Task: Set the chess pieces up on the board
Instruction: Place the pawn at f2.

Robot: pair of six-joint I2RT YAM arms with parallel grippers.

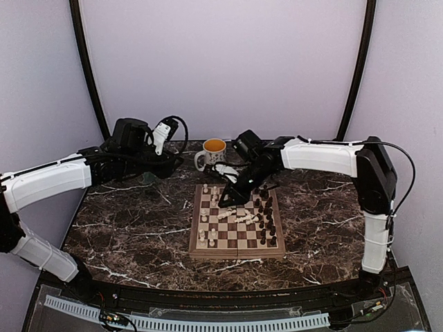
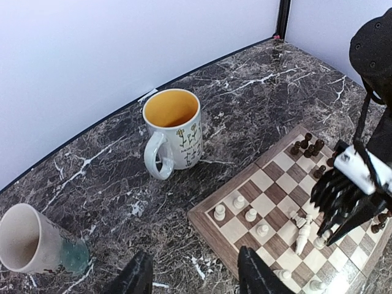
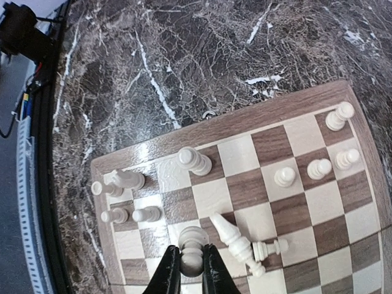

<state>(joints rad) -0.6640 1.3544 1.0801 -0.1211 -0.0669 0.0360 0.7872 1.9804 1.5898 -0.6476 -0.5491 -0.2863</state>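
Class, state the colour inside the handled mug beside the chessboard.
Yellow-orange inside the mug; the left wrist view shows it best.

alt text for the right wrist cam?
The right gripper pinches a cream-white chess piece between its two dark fingers over the chessboard. Two toppled white pieces lie just beside it, standing white pieces are scattered across the squares, and a dark marble table lies beyond.

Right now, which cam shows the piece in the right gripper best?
Right wrist: the cream-white piece sits close up, pinched in the right gripper over the board. Left wrist shows that gripper only from the side, the piece showing at its dark fingertips. Top external is too distant; the piece cannot be picked out.
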